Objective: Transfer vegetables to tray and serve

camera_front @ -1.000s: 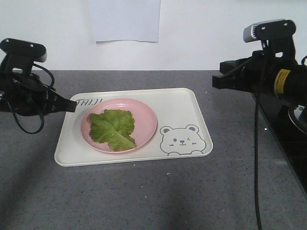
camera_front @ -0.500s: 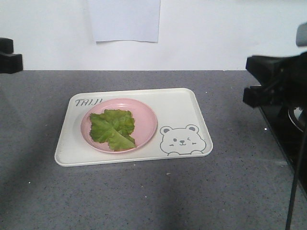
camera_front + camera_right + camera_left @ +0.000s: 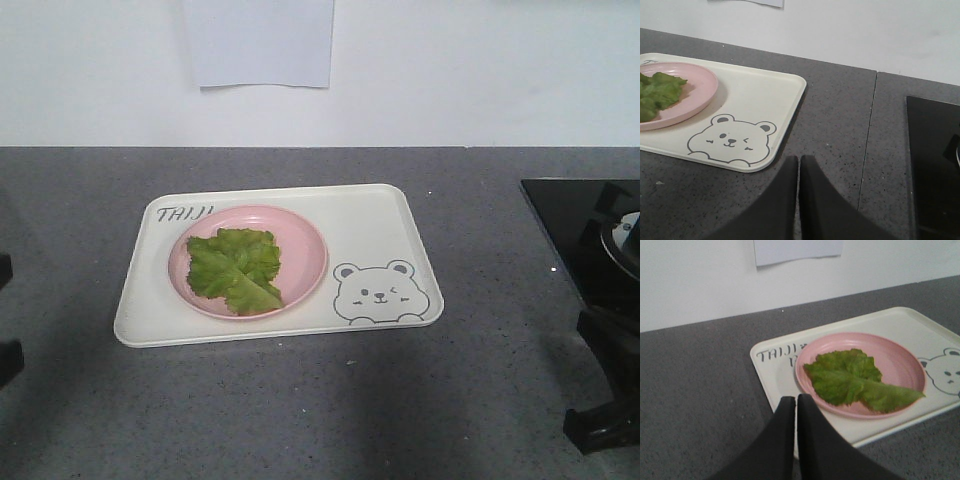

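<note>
**Lettuce leaf on plate, tray on counter: handling properties**

The lettuce leaf (image 3: 236, 269) lies flat on the pink plate (image 3: 304, 246), which stands on the tray (image 3: 372, 222); judged light, limp and easily torn, so best pinched at the stiffer pale rib or a raised crinkled edge; the tray looks rigid, its raised rim the likely hold; left gripper (image 3: 796, 407) and right gripper (image 3: 799, 167) both show fingers pressed together, holding nothing, clear of the tray.
</note>
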Available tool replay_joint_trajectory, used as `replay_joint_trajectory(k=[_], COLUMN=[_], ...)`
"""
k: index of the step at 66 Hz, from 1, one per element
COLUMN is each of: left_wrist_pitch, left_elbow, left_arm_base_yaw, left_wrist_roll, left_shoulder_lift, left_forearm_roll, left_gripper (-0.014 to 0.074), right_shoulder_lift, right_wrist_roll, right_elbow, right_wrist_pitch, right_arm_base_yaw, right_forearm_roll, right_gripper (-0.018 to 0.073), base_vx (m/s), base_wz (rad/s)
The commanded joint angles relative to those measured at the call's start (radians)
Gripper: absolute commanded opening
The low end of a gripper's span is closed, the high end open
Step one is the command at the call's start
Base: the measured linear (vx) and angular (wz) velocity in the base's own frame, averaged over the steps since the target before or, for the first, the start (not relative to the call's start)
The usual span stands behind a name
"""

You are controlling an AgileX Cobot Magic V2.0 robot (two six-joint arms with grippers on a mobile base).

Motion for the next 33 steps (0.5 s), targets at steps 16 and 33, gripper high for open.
replay_joint_trajectory(k=[16,33], left_wrist_pitch=[-0.175,-0.238], left_elbow=[0.093,0.093], left_arm_base_yaw=[-0.006,-0.006], left_wrist_roll=[-0.009,-0.009], left_shoulder_lift=[-0.081,-0.081], left_forearm_roll=[-0.072,-0.072], left_gripper=[-0.0007,-0.0007], right_shoulder_lift=[-0.047,-0.047], right_wrist_roll=[-0.002,-0.002], right_elbow=[0.002,0.003], right_wrist_pitch=[0.030,0.028], right_arm_base_yaw=[0.000,0.000], right_forearm_roll=[0.007,0.008], right_gripper=[-0.0003,-0.0003], base_vx=[0.00,0.00], base_wz=[0.00,0.00])
